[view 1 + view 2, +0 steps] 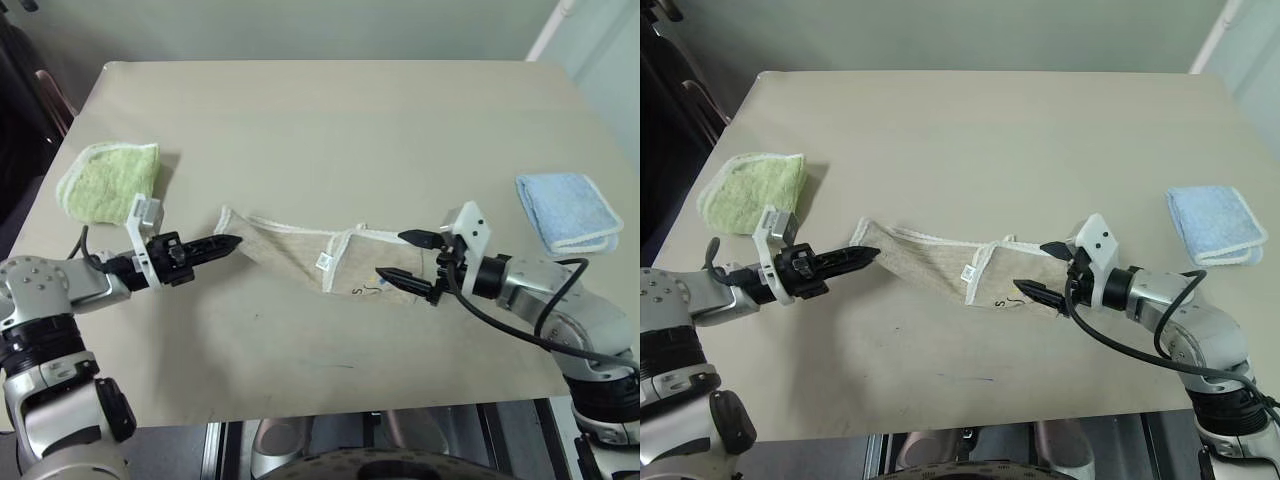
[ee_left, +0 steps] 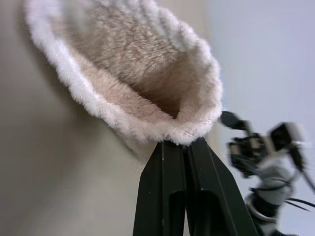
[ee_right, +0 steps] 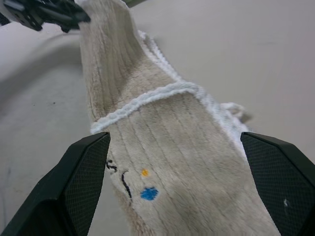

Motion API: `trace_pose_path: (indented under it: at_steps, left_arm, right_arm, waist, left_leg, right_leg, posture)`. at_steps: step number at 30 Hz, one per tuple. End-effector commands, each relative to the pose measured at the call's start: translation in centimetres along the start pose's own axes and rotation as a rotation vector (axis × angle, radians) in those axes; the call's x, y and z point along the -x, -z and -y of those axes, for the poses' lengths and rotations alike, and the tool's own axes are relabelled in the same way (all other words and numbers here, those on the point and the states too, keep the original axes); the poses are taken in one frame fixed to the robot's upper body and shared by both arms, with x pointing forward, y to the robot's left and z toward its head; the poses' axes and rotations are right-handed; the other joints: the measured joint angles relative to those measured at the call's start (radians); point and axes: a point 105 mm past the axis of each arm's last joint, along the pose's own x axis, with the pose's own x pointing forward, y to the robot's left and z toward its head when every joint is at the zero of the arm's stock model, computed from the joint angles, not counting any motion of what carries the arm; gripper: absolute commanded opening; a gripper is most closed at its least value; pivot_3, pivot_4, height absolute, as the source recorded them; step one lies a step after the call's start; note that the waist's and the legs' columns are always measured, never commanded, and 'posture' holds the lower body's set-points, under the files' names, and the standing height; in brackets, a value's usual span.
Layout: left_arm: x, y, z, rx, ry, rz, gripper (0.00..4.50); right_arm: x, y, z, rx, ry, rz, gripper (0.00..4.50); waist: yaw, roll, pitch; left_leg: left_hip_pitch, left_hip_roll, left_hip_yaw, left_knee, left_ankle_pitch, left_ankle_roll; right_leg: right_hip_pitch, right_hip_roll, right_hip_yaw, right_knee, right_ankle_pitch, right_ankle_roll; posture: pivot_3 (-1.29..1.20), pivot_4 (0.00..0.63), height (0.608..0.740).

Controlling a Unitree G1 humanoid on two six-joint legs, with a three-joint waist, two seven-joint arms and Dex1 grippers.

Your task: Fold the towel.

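Three cloths lie on the beige worktop (image 1: 330, 110): one tan towel (image 1: 300, 252) with white corded edging at the middle of the head views, one green folded towel (image 1: 108, 180) at the left edge, and one light blue folded towel (image 1: 568, 210) at the right edge. No bin, tray or box stands on the worktop, so nothing sits inside anything. The towel is bunched lengthwise into a long band that runs from middle left down to middle right, with a small white tag (image 1: 324, 262) near its middle and dark markings with a blue and an orange dot near its right end. The left pincer (image 1: 226, 243) has its two black fingers pressed together on the towel's left corner, which looks raised a little off the worktop; in the left wrist view the fluffy white edge of the cloth curls over just above the closed fingertips (image 2: 170, 147). The right pincer (image 1: 405, 260) stands wide, one finger on each side of the towel's right end; in the right wrist view the cloth lies between the two spread fingers (image 3: 86, 162). Two pincers, one at each end of the towel, point toward each other.
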Motion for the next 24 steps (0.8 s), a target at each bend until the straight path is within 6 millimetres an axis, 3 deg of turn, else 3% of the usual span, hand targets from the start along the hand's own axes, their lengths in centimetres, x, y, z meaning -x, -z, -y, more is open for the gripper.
trace_pose_path:
  at_steps: [1,12,24]
  left_arm:
    - [-0.4,-0.4,2.7,-0.083,0.099,-0.012,0.04]
    - [-3.0,0.6,6.8,-0.194,0.226,-0.138,0.04]
    - [-9.9,5.1,8.6,-0.188,0.350,-0.398,0.04]
  right_arm:
    - [0.9,-1.4,-0.5,0.038,-0.004,0.049,4.50]
    - [1.8,-2.0,-0.1,0.027,0.024,0.080,4.50]
    - [3.3,-2.7,1.4,0.021,0.133,0.113,4.50]
  waist:
    - [0.000,0.000,0.000]
    - [0.000,-0.002,0.001]
    - [0.006,-0.003,0.001]
  left_leg:
    - [0.000,0.000,0.000,0.000,0.000,0.000]
    - [0.002,0.000,0.001,0.000,0.003,-0.002]
    - [0.002,0.000,0.001,0.001,0.006,-0.001]
  right_leg:
    - [0.000,0.000,0.000,0.000,0.000,0.000]
    - [0.002,0.000,0.000,0.000,0.000,0.002]
    - [0.007,0.000,0.000,-0.001,-0.001,0.008]
  posture:
    - [0.00,0.150,0.740]
    - [0.00,0.150,0.740]
    - [0.00,0.150,0.740]
